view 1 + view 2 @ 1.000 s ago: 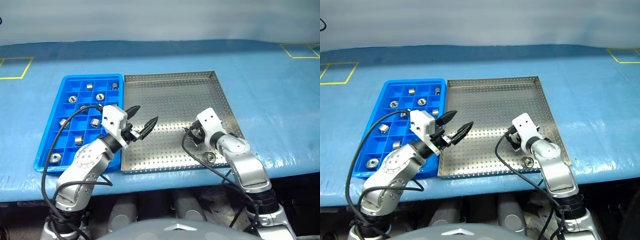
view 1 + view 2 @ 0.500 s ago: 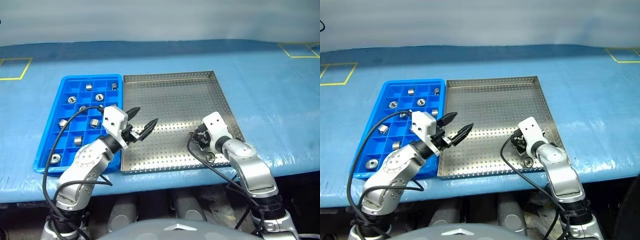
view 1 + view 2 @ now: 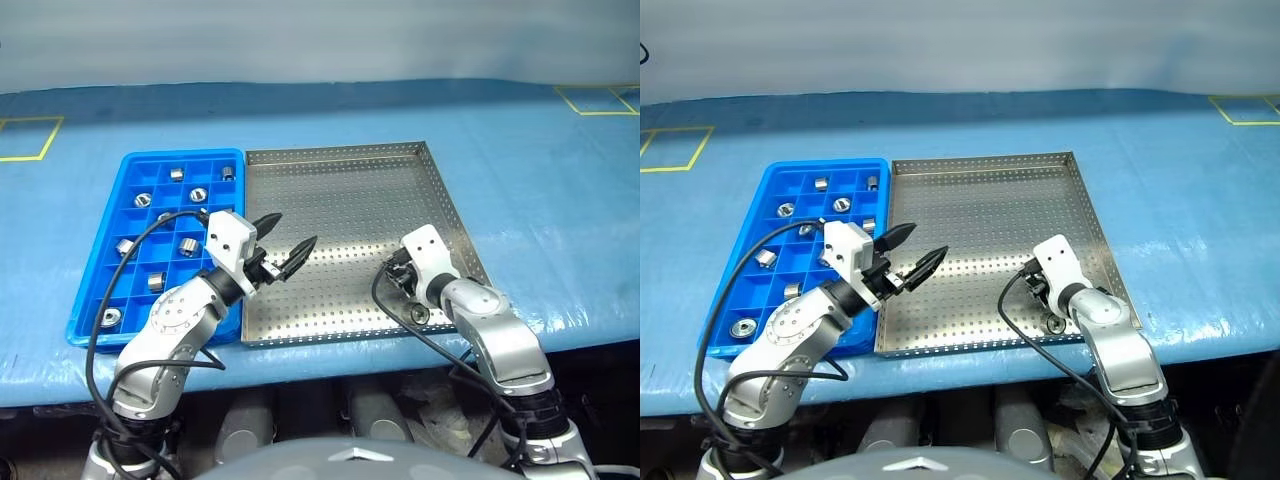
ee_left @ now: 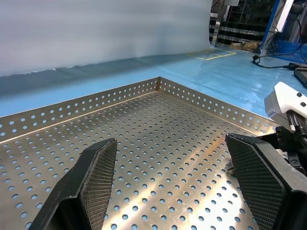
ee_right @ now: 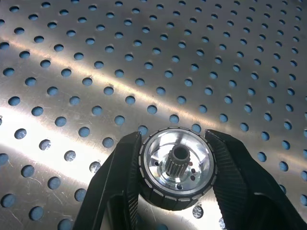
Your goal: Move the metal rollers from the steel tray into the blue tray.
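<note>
1. Task well advanced, judging from the trays: roughly ten metal rollers (image 3: 190, 244) already lying in the blue tray (image 3: 185, 153) at the left of the head view, one per compartment, mostly in its upper and left squares.
2. Only two rollers to be seen in the steel tray (image 3: 350, 200), both near its lower right corner; the rest of the perforated bottom bare.
3. First of them, the held roller (image 5: 177, 167), pinched by the right end effector (image 5: 173, 143): black fingers (image 5: 122, 177) pressed against its two opposite sides, central hole facing the wrist camera.
4. Seems to rest on the tray bottom and not yet lifted, though hard to confirm.
5. Second of them, the loose roller (image 3: 421, 315), lying free just below the right end effector, close to the lower rim, touched by nothing.
6. Left end effector (image 3: 295, 228) spread wide and empty, hovering above the left part of the steel tray, just beside the border with the blue tray.
7. Both trays standing side by side, edges touching, on the blue surface (image 3: 540, 180).
8. Left to do, as a judgement: lift the pinched roller, carry it across to a free compartment in the blue tray, release it, then do the same with the loose roller.
9. Possible risk: slipping of the smooth roller from the fingers during the lift.
</note>
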Robot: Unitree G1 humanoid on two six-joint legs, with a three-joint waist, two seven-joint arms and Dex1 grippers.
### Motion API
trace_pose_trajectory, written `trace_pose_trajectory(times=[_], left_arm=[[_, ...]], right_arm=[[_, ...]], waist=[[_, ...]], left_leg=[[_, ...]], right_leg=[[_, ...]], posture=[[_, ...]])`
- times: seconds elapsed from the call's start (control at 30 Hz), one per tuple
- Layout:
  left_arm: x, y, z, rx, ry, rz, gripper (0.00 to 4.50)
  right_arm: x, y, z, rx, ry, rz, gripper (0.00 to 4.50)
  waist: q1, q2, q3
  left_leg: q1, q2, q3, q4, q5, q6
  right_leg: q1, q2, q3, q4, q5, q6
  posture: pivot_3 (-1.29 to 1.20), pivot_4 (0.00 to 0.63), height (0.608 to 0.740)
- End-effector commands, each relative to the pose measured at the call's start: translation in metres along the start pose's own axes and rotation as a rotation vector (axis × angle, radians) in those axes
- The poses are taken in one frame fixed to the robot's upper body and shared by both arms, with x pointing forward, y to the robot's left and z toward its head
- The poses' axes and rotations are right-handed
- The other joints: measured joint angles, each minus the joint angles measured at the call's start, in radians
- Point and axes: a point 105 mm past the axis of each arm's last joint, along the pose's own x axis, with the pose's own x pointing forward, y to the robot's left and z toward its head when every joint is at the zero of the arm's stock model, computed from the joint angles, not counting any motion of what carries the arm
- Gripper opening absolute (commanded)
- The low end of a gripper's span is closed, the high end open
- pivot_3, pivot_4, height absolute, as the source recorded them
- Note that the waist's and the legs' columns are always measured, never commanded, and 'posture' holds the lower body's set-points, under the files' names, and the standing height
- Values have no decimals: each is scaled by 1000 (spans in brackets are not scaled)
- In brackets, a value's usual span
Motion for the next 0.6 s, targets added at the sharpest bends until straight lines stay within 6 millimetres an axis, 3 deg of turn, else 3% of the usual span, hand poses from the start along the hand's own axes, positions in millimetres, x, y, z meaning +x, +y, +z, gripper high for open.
trace_pose_trajectory(times=[0.03,0.17,0.23,0.43,0.6], left_arm=[[-2,5,12,22,-61,45,3946],[-14,42,26,32,-131,279,3946],[-25,60,34,49,-160,379,3946],[-60,88,55,101,-220,553,3946],[-82,96,56,131,-199,621,3946]], right_arm=[[0,9,37,-38,-152,26,1753],[-4,56,97,-60,-420,196,1753],[-6,80,114,-68,-486,293,1753],[-4,127,129,-127,-517,507,1753],[1,156,137,-184,-529,603,1753]], waist=[[0,0,0],[-6,0,0],[-7,0,0],[12,-2,-1],[15,-3,-1]], left_leg=[[0,0,0,0,0,0],[0,1,0,0,0,0],[0,2,0,0,0,0],[-1,1,-1,0,0,1],[-1,0,-1,0,-1,1]], right_leg=[[0,0,0,0,0,0],[0,1,0,0,1,0],[-1,2,0,0,1,-1],[0,-1,-1,-1,2,-1],[-1,-3,-2,-1,2,-1]], posture=[[-117,150,740],[-101,150,740],[-86,150,740],[-55,150,740],[-31,150,740]])
